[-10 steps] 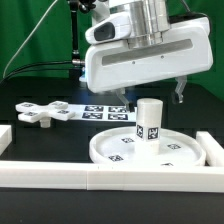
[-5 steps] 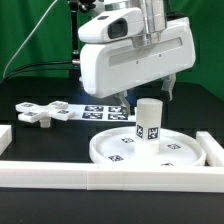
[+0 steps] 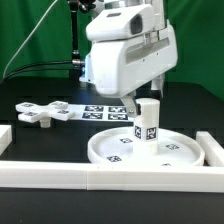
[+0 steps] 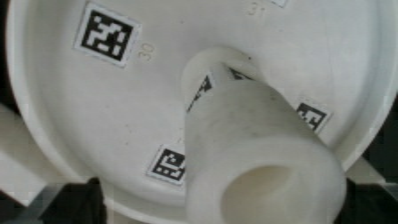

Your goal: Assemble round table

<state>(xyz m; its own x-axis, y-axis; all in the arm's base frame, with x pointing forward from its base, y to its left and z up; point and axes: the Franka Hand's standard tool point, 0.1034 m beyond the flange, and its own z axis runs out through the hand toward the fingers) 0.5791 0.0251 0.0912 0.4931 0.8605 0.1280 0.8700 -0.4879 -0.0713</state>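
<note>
Black table (image 3: 40, 140) | exterior: gripper (image 3: 143, 98) open over leg (image 3: 148, 122) on disc (image 3: 108, 150) | wrist: leg's end, possibly hollow

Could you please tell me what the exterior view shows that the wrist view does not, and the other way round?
Only the exterior view shows the body of the two-finger gripper, open above the short thick white plastic cylinder leg, the flat white cross-shaped piece at that view's left, the marker board and the long white border rails. Only the wrist view shows the round hollow in the leg's end. Both show that leg standing on the large rimmed white round disc, which bears black-and-white square tags.
</note>
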